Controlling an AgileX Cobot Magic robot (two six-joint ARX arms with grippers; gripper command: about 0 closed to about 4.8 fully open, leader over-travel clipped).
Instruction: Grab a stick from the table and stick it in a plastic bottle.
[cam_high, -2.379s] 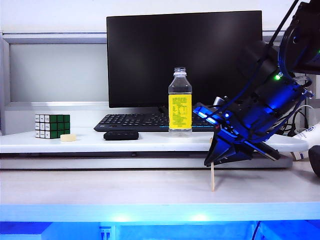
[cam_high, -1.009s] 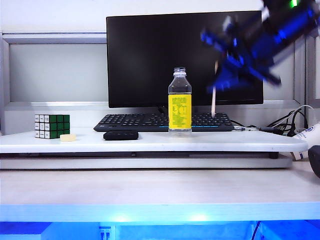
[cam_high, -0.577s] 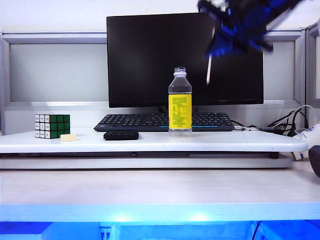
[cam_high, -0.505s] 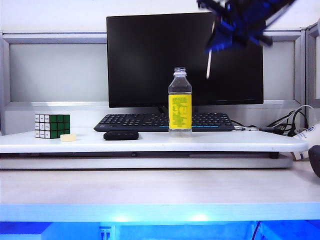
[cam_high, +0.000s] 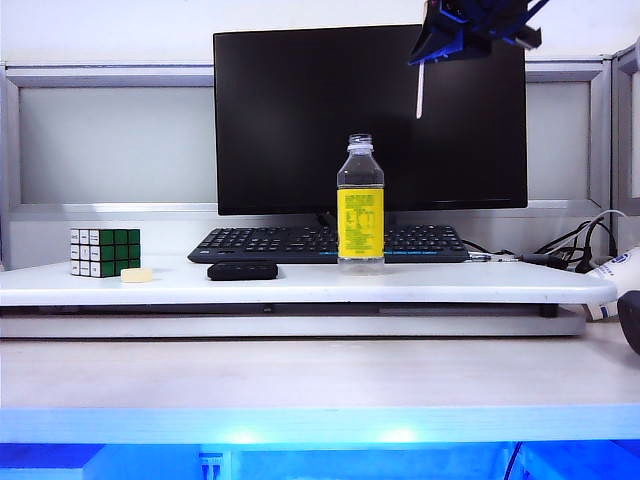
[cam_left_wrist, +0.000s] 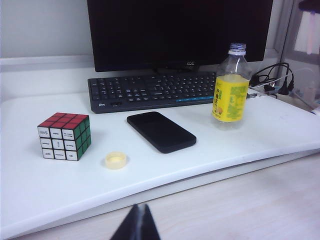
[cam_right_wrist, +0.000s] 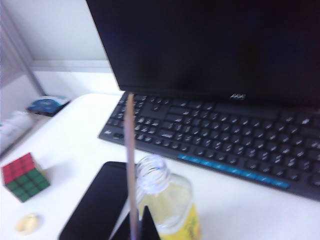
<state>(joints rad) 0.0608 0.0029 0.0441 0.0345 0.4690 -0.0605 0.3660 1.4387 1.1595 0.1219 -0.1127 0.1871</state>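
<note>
Exterior view: right gripper (cam_high: 441, 45) jaws clamp stick (cam_high: 421, 92) upright, above-right of plastic bottle (cam_high: 360, 203) mouth | left gripper (cam_left_wrist: 136, 227) out of view.

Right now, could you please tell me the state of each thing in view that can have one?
stick: hanging upright from the right gripper, in the air, above and right of the bottle's mouth
plastic bottle: upright on the white shelf, uncapped
right gripper: shut on the stick, high before the monitor
left gripper: shut, empty, low over the table
monitor: dark
phone: flat, screen dark
</note>
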